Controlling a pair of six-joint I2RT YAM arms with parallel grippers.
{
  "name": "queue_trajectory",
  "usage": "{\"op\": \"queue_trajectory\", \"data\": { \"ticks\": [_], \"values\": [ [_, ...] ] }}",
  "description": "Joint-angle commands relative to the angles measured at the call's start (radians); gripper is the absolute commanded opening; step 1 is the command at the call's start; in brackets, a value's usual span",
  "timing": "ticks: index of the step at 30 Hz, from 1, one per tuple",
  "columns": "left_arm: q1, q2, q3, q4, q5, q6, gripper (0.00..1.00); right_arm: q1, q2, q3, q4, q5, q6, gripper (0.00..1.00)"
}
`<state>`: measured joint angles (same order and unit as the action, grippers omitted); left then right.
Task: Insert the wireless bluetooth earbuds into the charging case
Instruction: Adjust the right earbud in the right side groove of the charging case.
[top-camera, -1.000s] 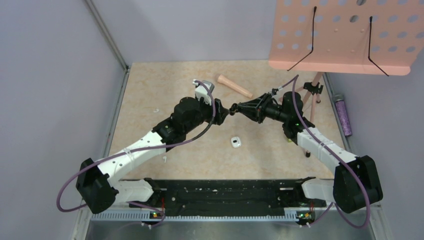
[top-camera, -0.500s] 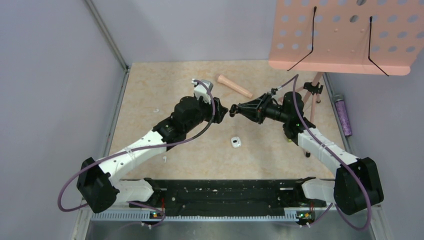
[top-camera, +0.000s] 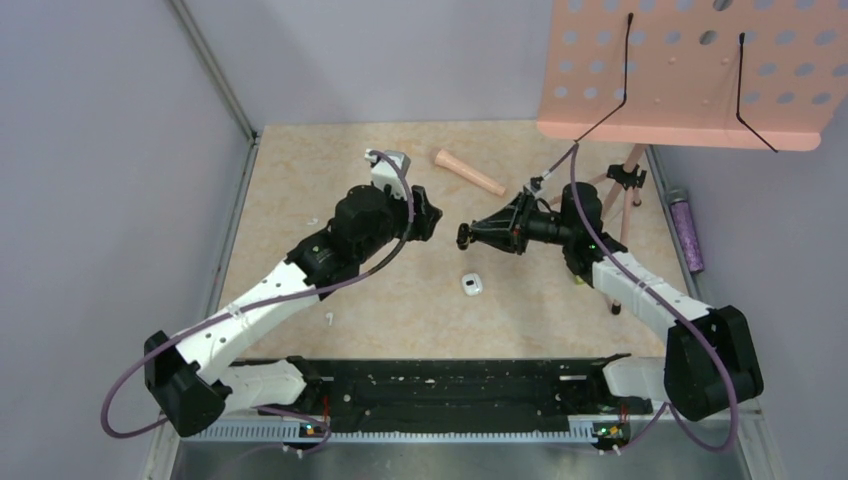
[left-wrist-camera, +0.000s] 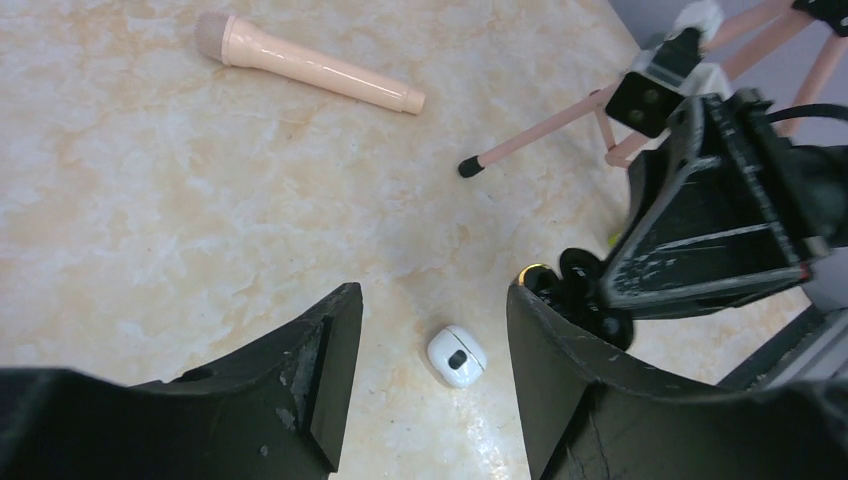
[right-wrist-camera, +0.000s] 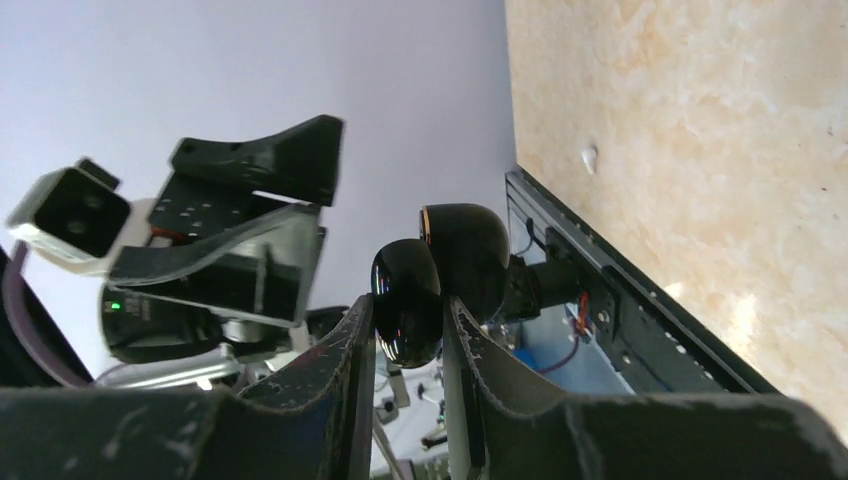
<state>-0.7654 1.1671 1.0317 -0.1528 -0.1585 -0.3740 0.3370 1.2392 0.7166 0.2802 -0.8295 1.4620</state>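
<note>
Right gripper (right-wrist-camera: 408, 318) is clamped on a glossy black clamshell, apparently the charging case (right-wrist-camera: 470, 250), held aloft just beyond the white pod (top-camera: 472, 284). The left gripper (left-wrist-camera: 432, 300) gapes wide, empty. A white speck, likely an earbud (top-camera: 329, 318), lies well left of the pod. It looks light, slick and easily flicked, so pinch its stem gently.

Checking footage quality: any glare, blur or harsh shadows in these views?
Top external: even light, sharp, soft shadows. Left wrist: right gripper blurred, mild sheen on the table. Right wrist: glints on the black object in the right gripper; table glares lower right.
</note>
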Motion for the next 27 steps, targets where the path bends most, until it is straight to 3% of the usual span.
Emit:
{"op": "queue_trajectory", "data": {
  "ticks": [1,5,6,12,14,18,23,27],
  "values": [
    [0.005,-0.047,0.074,-0.112,0.045,-0.059,0.61,-0.006,0.046,0.079,-0.081,-0.109,-0.203,0.0],
    [-0.001,-0.088,0.04,-0.107,0.148,-0.036,0.64,-0.006,0.079,0.115,-0.135,-0.154,-0.298,0.0],
    [-0.003,-0.167,0.026,-0.1,0.178,-0.024,0.66,-0.006,0.084,0.118,-0.138,-0.158,-0.303,0.0],
    [-0.011,-0.093,0.038,-0.133,0.347,0.022,0.73,-0.006,0.09,0.117,-0.158,-0.138,-0.287,0.0],
    [-0.012,-0.049,0.079,-0.175,0.355,-0.039,0.72,-0.006,0.085,0.108,-0.157,-0.115,-0.256,0.0],
    [-0.021,0.028,0.143,-0.263,0.26,-0.264,0.61,-0.006,0.063,0.066,-0.107,-0.048,-0.156,0.0],
    [-0.026,0.063,0.185,-0.333,0.218,-0.557,0.61,-0.006,0.049,0.026,-0.066,0.012,-0.082,0.0],
    [-0.031,0.051,0.144,-0.282,0.238,-0.719,0.6,-0.006,0.045,0.019,-0.082,0.051,-0.077,0.0]
  ]
}}
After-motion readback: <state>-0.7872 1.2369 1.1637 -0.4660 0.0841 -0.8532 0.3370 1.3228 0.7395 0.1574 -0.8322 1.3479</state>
